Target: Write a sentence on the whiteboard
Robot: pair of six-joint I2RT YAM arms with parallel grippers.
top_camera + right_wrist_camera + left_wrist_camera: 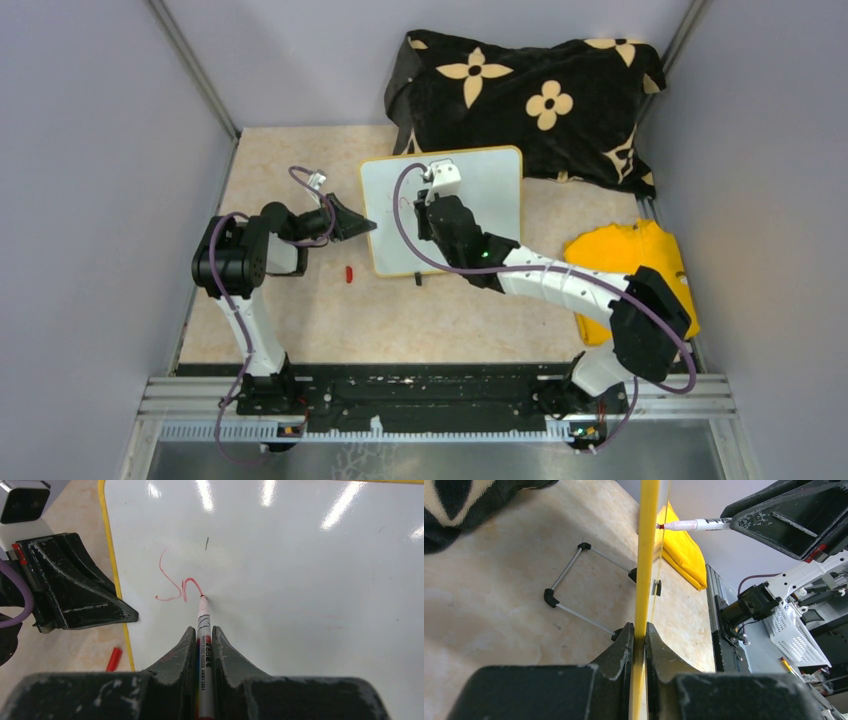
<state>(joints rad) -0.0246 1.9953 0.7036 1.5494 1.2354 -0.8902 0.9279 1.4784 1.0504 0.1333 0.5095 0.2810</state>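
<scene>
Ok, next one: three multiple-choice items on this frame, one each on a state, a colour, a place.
1. The left gripper is: A shut on the whiteboard edge; B open; C shut on the red cap.
2. The lettering is: A blue; B red; C black.
3. The cap lies: A on the whiteboard; B atop the left gripper; C on the table, left of the whiteboard.
Answers: 1 A, its fingers pinch the yellow frame; 2 B, red strokes at the marker tip; 3 C, it rests on table beside the frame.
</scene>
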